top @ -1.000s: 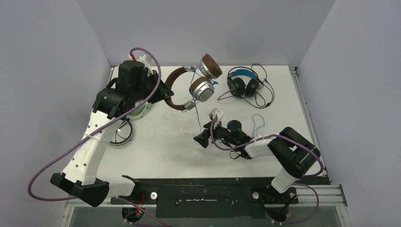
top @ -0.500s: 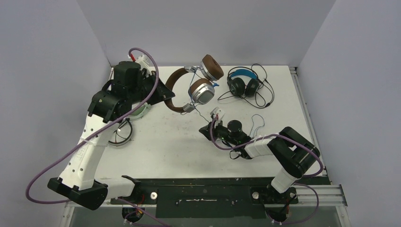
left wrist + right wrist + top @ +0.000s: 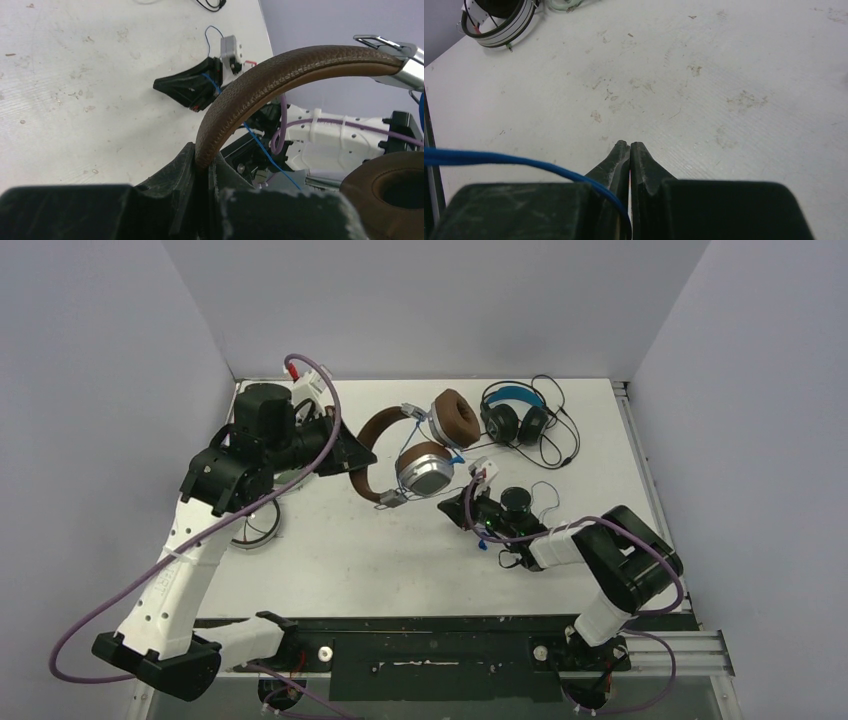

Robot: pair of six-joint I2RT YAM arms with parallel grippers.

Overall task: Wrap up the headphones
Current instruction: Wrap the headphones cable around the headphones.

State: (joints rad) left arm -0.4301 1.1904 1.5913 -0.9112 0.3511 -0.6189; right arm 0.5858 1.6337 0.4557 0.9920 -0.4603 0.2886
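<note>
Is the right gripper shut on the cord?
Shut: on the right gripper the tips meet, with the blue cord running in between them.

Four headsets: brown (image 3: 455,418), black-and-blue (image 3: 500,422), striped white (image 3: 519,25), mint (image 3: 564,6); and two arms (image 3: 185,560) (image 3: 620,570).

Left arm (image 3: 190,550) stretched up and forward from its base, wrist turned to the right. Left gripper (image 3: 358,455) clamped on the brown headband (image 3: 280,70). Right arm (image 3: 610,560) folded low, forearm reaching left. Right gripper (image 3: 450,507) fingers pressed together, blue cord (image 3: 499,159) running into the seam between them.
</note>
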